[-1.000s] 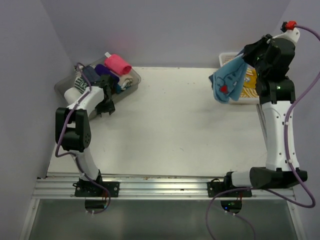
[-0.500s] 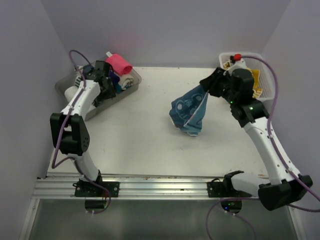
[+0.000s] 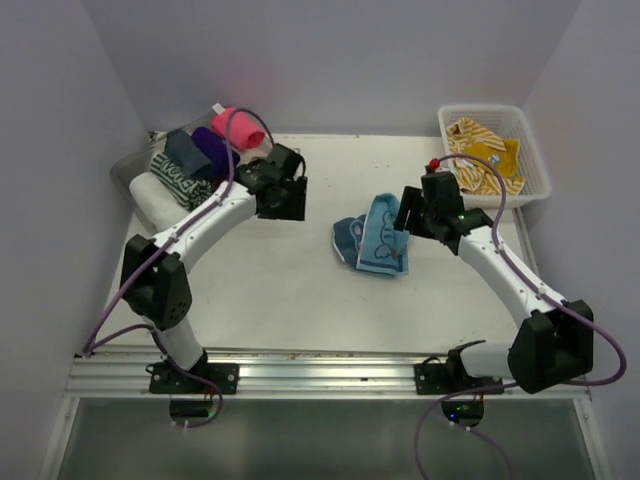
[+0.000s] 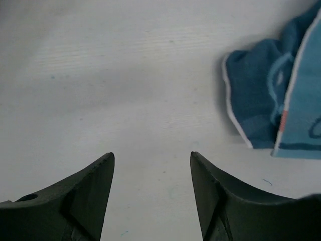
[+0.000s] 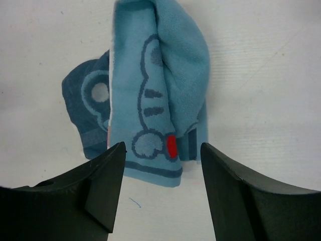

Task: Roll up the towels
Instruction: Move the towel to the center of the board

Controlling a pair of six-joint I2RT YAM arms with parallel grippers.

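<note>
A light blue towel [image 3: 375, 238] with dark drawings lies crumpled and folded on the white table [image 3: 300, 290], a darker blue flap to its left. In the right wrist view the towel [image 5: 160, 85] lies flat just ahead of my right gripper [image 5: 162, 145], which is open with nothing held. My right gripper [image 3: 408, 220] is at the towel's right edge. My left gripper [image 3: 296, 205] hangs open over bare table left of the towel. In the left wrist view my left gripper [image 4: 151, 154] is empty, and the towel [image 4: 281, 110] lies up to the right.
A clear tray [image 3: 128, 168] at the back left holds rolled towels, among them a hot pink one [image 3: 238, 128] and a purple one [image 3: 212, 150]. A white lattice basket [image 3: 495, 108] at the back right holds a mustard-yellow striped towel [image 3: 485, 160].
My right arm carried the blue towel from above the basket down to the table middle and let go, jaws now open. My left arm swung from the tray to the table middle.
</note>
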